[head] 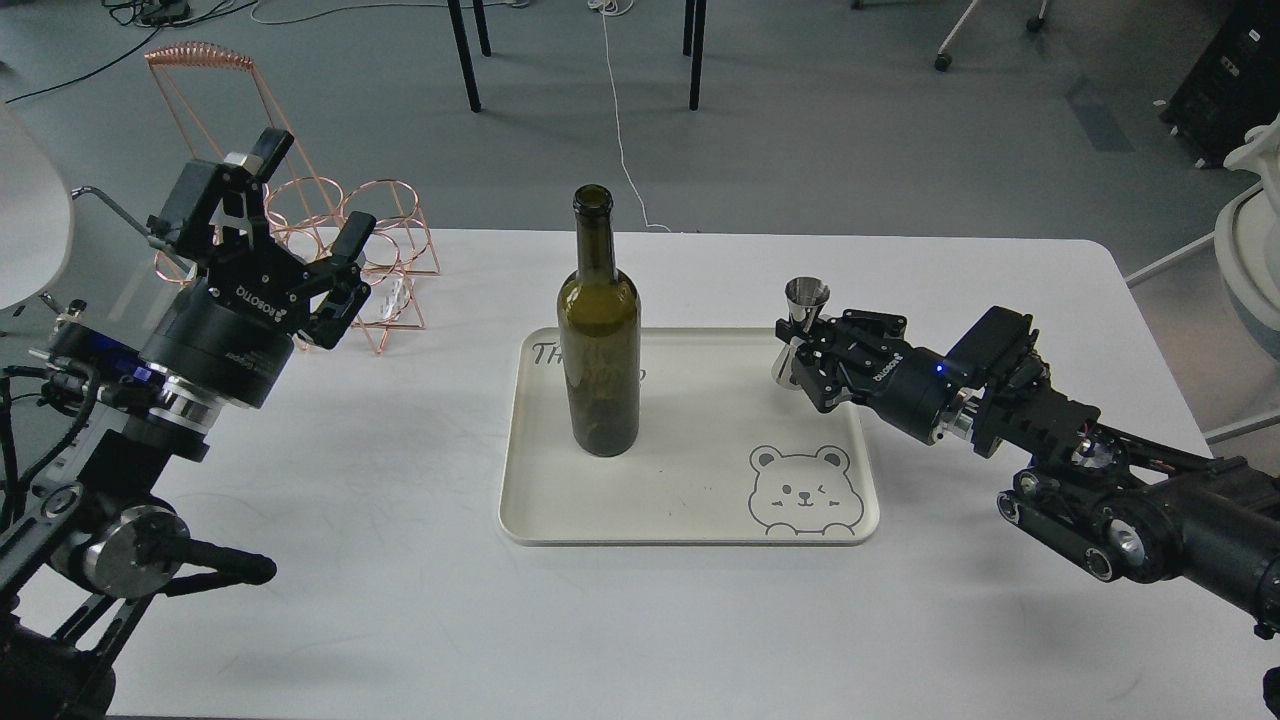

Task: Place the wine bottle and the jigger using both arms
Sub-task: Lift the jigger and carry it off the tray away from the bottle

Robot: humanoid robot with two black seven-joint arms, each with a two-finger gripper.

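The wine bottle (599,345), dark olive green, stands upright on the left half of the cream tray (690,500). My right gripper (797,349) is shut on the jigger (801,315), a small silver hourglass cup, and holds it upright above the tray's far right corner. My left gripper (312,205) is open and empty at the far left, in front of the copper rack and well apart from the bottle.
A copper wire bottle rack (330,250) stands at the table's back left behind my left gripper. The tray has a bear drawing (800,492) at its front right. The white table (640,620) ends at the right, where a chair stands.
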